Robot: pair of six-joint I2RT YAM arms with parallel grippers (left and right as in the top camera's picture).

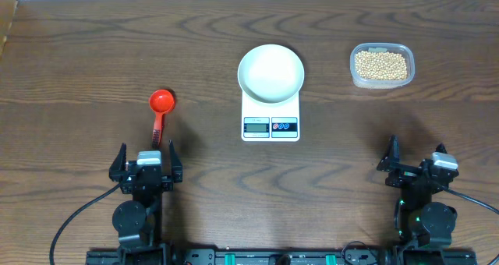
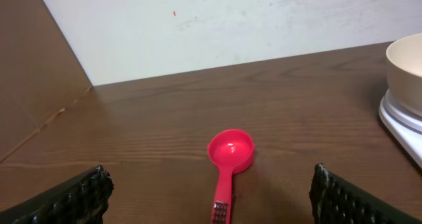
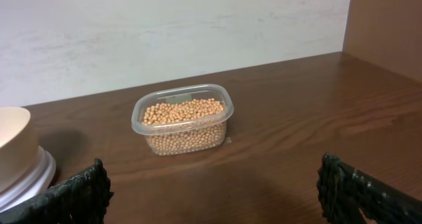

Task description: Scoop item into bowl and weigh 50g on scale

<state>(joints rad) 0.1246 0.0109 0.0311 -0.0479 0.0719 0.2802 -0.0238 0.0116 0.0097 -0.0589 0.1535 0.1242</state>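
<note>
The white bowl stands empty on the white scale at the table's middle; both show at the right edge of the left wrist view, the bowl on the scale. The tan beans fill a clear tub at the back right, also in the right wrist view. A red scoop lies left of the scale, handle toward my left gripper, which is open and empty just in front of it. My right gripper is open and empty at the front right.
The clear tub stands about a tub's width right of the scale. A white wall runs along the table's far edge. Brown side panels stand at the far left and far right.
</note>
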